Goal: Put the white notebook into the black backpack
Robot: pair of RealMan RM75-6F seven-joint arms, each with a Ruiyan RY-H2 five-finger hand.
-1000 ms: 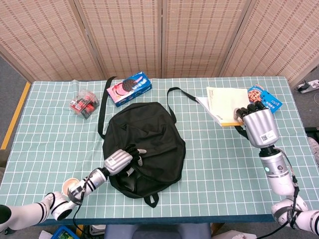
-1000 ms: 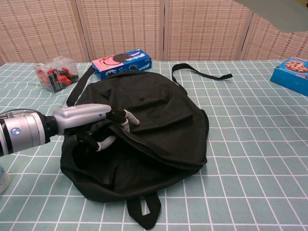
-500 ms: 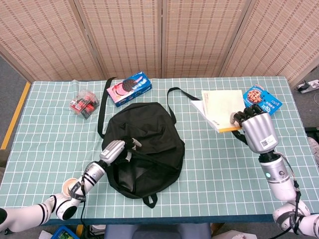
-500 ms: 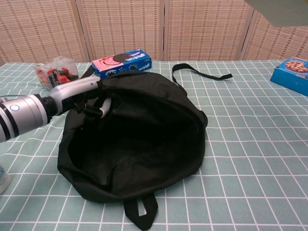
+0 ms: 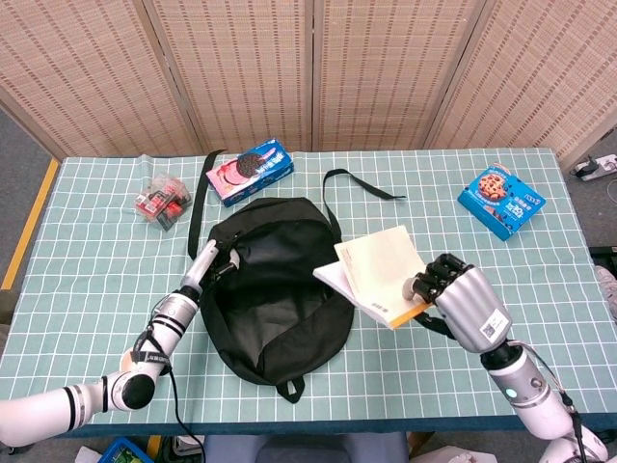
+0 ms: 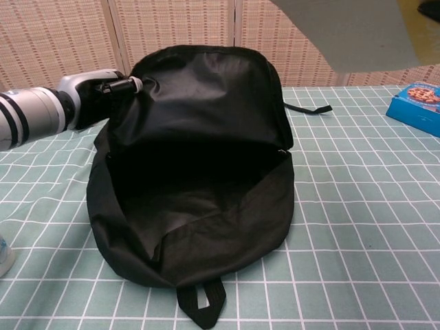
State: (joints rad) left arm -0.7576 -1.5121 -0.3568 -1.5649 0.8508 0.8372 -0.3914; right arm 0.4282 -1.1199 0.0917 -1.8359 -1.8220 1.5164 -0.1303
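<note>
Notebook carried from far right to just beside the bag; flap now lifted higher.
One white notebook, gripped by the right robot hand, hovering at the black backpack rim; left robot hand holding the flap open for entry. Tabletop: two cookie boxes, one snack packet.

Both views are bright and evenly lit from above, shadows soft and short. The backpack interior reads nearly featureless black; the chest view's upper-right notebook is blurred.
</note>
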